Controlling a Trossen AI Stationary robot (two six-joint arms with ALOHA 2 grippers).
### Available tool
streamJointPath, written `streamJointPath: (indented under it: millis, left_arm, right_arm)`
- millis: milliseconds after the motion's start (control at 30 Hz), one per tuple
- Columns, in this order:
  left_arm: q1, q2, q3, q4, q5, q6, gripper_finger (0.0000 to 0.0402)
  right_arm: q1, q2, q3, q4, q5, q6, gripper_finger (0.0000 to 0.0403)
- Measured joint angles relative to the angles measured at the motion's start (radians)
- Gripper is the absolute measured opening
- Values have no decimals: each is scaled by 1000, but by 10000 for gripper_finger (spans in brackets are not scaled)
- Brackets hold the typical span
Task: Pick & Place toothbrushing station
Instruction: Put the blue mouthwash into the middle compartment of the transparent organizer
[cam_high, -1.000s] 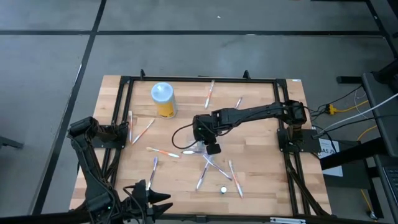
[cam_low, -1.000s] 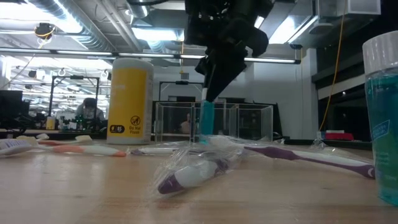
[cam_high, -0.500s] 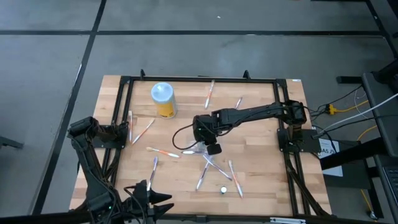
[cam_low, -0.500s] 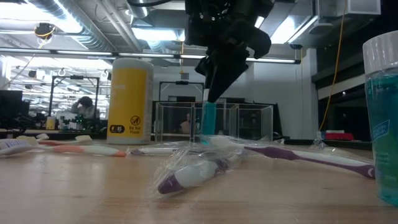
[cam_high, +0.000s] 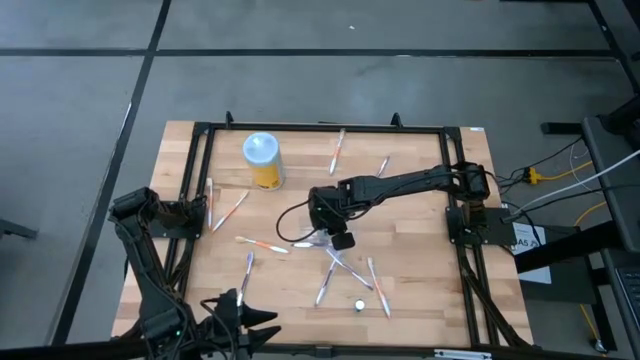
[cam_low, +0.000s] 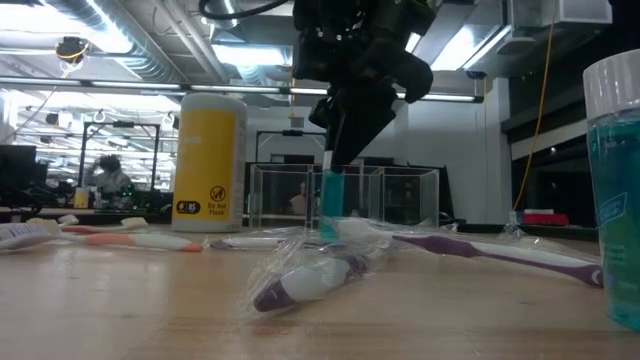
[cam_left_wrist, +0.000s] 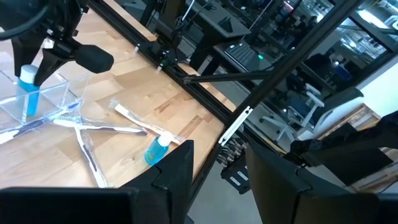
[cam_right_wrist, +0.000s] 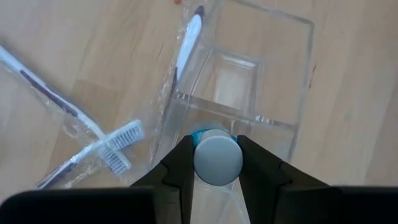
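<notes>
I've got the right gripper (cam_right_wrist: 214, 163) clamped on a small blue bottle (cam_low: 332, 200), centre frame, poised over the clear holder (cam_right_wrist: 249, 93). Next: lower it straight in, release. Left gripper (cam_left_wrist: 217, 180) waits open, lower left.

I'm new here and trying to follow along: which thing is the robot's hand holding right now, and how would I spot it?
Find the tall yellow bottle at the table's back left, then follow the long dark arm reaching in from the right to the table's middle. There the right hand is shut on a small bottle of blue liquid with a whitish round cap, held upright over a clear plastic holder. Its twin stands upright on the wood nearby.
</notes>
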Motion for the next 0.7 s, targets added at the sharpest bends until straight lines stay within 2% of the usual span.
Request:
streamJointPath:
  millis: [167, 333, 400, 700]
  left_arm:
    - [0, 0, 0, 2, 0, 4, 143]
    - [0, 0, 0, 11, 0, 18, 143]
    - [0, 0, 0, 11, 0, 18, 143]
    - [0, 0, 0, 10, 6, 18, 143]
  right_arm:
    - [0, 0, 0, 0, -11, -2, 98]
    - [0, 0, 0, -1, 14, 3, 152]
    - [0, 0, 0, 0, 16, 3, 163]
    - [0, 0, 0, 21, 4, 26, 141]
